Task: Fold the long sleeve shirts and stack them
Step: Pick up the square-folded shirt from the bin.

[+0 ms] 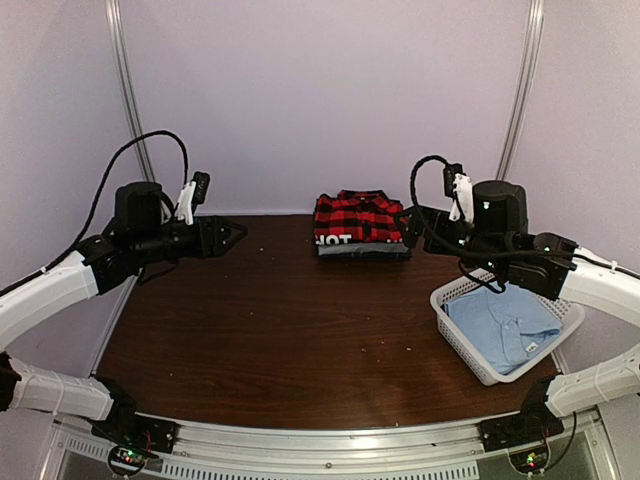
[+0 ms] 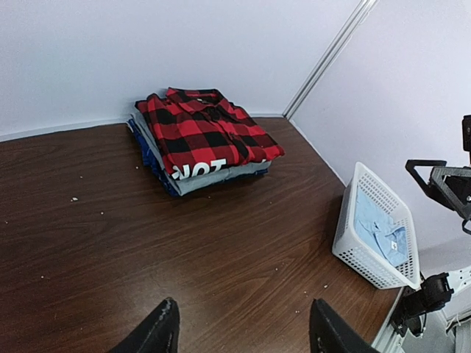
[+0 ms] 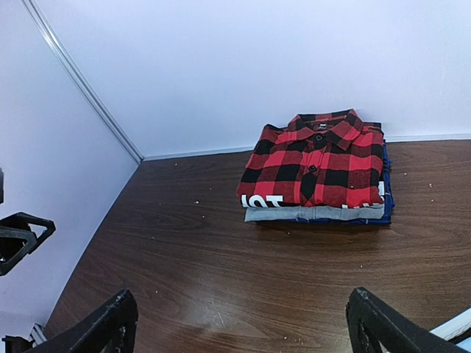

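a dark wood-grain table (image 1: 250, 330) fills the space between pale walls (image 1: 330, 90). at its far edge we see the red-and-black plaid shirt (image 1: 352, 218) folded square, collar toward the wall, lying on top of a pile of folded garments (image 3: 309, 214) in grey and blue. we judge it sits there because this is the stack the task is building, kept back from the working area in front of the arms. the light blue shirt (image 1: 505, 325) lies loosely inside the white mesh basket (image 1: 455, 335) at the near right corner, not yet folded, so we take it as the next one to fetch. the left gripper (image 1: 232, 236) hangs raised over the far left of the table, forearm about level, pointing right toward the stack, with its fingers apart and nothing between them. the right gripper (image 1: 405, 225) is raised too, its arm arching over the basket and aiming left, with its fingers spread wide and empty. from above it seems close to the stack's right side, though we cannot tell the gap for sure. its own camera shows the shirts well ahead of it.
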Controlling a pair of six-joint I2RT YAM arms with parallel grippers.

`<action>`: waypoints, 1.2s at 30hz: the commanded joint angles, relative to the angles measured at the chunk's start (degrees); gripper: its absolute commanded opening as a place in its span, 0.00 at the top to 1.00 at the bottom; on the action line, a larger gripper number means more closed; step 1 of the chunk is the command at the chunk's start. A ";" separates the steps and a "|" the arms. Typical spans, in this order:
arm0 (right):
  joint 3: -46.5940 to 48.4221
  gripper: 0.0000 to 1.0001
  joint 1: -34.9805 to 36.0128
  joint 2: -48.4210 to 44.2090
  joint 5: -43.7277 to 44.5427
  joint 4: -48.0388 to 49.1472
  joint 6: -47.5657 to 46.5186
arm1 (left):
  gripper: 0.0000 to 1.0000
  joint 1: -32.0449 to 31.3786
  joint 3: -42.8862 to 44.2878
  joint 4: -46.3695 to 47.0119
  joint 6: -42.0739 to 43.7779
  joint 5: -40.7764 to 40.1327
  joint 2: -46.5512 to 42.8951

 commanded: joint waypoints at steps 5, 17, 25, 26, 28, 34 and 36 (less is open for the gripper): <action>-0.28 0.00 -0.16 -1.22 3.59 -1.85 -0.33 | 0.38 -0.06 0.64 3.38 0.80 -0.33 -0.10; -6.43 0.00 -8.53 -2.15 5.13 -8.51 5.94 | 0.33 -0.06 0.29 2.50 0.51 -1.18 -0.17; -15.43 0.00 -20.79 -5.00 1.78 -11.52 8.95 | 0.30 -0.06 -0.06 2.02 0.66 -2.06 -0.70; -16.53 0.00 -22.20 -5.50 1.57 -11.55 9.02 | 0.30 -0.06 -0.11 2.02 0.68 -2.13 -0.71; -18.85 0.00 -25.08 -6.43 1.18 -11.61 9.11 | 0.28 -0.06 -0.15 1.99 0.77 -2.39 -0.71; -23.29 0.00 -32.55 -7.36 -0.34 -11.59 9.17 | 0.27 -0.06 -0.33 1.99 1.11 -2.62 -0.87; -24.24 0.00 -34.43 -7.07 -0.23 -12.06 9.62 | 0.26 -0.06 -0.32 1.93 1.22 -2.66 -0.93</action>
